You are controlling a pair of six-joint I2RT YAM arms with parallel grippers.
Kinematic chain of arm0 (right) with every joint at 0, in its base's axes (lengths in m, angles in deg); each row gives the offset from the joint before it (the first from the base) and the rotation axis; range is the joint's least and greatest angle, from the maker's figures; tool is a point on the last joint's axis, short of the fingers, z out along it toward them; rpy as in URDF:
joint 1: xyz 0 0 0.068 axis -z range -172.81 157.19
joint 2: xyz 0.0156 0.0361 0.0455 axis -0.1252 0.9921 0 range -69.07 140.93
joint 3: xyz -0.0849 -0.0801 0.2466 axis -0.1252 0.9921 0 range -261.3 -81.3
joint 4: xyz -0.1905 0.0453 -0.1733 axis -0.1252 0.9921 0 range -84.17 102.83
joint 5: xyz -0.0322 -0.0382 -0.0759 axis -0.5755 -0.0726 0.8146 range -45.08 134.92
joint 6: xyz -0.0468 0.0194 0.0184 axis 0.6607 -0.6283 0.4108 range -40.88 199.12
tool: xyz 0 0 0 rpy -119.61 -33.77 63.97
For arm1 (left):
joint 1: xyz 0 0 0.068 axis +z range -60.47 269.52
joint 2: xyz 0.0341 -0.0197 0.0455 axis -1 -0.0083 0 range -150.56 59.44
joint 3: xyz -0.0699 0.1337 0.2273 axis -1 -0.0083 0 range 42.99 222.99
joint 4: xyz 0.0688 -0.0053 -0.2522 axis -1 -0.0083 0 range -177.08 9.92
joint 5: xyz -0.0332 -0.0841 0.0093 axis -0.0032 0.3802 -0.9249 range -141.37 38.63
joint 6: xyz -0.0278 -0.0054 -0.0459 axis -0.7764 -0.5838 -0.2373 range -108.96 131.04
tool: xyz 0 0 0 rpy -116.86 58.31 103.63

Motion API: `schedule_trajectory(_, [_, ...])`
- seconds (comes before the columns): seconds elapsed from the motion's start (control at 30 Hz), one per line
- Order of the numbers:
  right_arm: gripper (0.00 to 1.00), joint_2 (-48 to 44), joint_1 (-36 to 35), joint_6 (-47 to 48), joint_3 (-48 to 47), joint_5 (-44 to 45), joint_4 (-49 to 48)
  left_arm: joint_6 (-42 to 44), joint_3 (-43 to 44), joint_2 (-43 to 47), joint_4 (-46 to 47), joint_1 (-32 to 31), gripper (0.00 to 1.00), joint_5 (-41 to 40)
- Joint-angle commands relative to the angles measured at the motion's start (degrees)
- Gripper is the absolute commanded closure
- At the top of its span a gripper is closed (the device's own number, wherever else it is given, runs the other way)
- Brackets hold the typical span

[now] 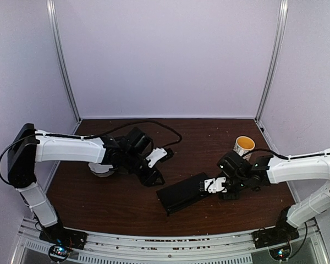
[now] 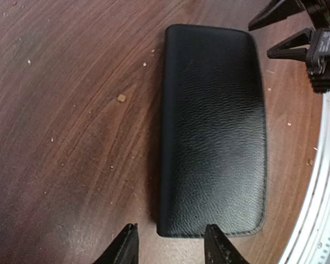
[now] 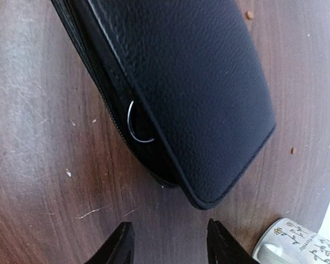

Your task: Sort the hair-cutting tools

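The flat black zip case (image 1: 182,193) lies on the brown table between my two grippers. My left gripper (image 1: 154,179) is open and empty just off the case's near-left end; in the left wrist view (image 2: 173,247) its jaws straddle one corner of the case (image 2: 212,126). My right gripper (image 1: 213,186) is open and empty at the other end; in the right wrist view (image 3: 168,245) it hangs just short of a case corner (image 3: 192,82). A thin silver ring (image 3: 138,124) shows in the part-open zip side. The scissors and black pieces are otherwise hidden.
A white bowl (image 1: 102,168) sits under my left arm. A white and yellow cup (image 1: 243,146) stands behind my right gripper and also shows in the right wrist view (image 3: 297,247). A black cable (image 1: 154,125) loops at the back. Small crumbs dot the wood.
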State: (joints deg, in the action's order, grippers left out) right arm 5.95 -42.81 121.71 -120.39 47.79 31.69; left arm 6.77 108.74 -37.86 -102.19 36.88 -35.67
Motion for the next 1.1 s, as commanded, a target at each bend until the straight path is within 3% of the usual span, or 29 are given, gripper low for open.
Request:
schedule_trajectory(0.0, [0.54,7.2,0.6,-1.2,-1.5,3.5,-1.4,-4.2,1.5,-3.0,2.9,-0.1,0.56,-3.9])
schedule_trajectory(0.27, [0.56,22.6,0.9,-4.1,-14.1,11.1,-5.9,-8.9,-7.0,3.8,9.2,-0.2,0.56,-6.1])
schedule_trajectory(0.4, [0.57,27.6,1.8,-6.5,-23.2,10.7,-4.6,-10.0,-10.2,6.3,9.6,-0.2,0.56,-7.4])
schedule_trajectory(0.5, [0.56,29.3,2.7,-8.2,-27.2,9.0,-2.0,-11.1,-11.0,7.5,9.8,-0.2,0.56,-8.0])
schedule_trajectory(0.6, [0.54,26.0,4.1,-9.8,-25.2,8.2,-2.1,-11.4,-11.5,8.1,10.4,-1.1,0.56,-8.4])
schedule_trajectory(0.87, [0.5,11.8,6.1,-14.4,-16.4,-9.2,3.5,-1.7,-12.7,8.7,11.8,-6.7,0.56,-11.0])
schedule_trajectory(1.07, [0.47,11.6,6.1,-19.6,-15.4,-23.4,4.3,6.9,-11.3,6.2,12.4,-11.3,0.54,-14.0])
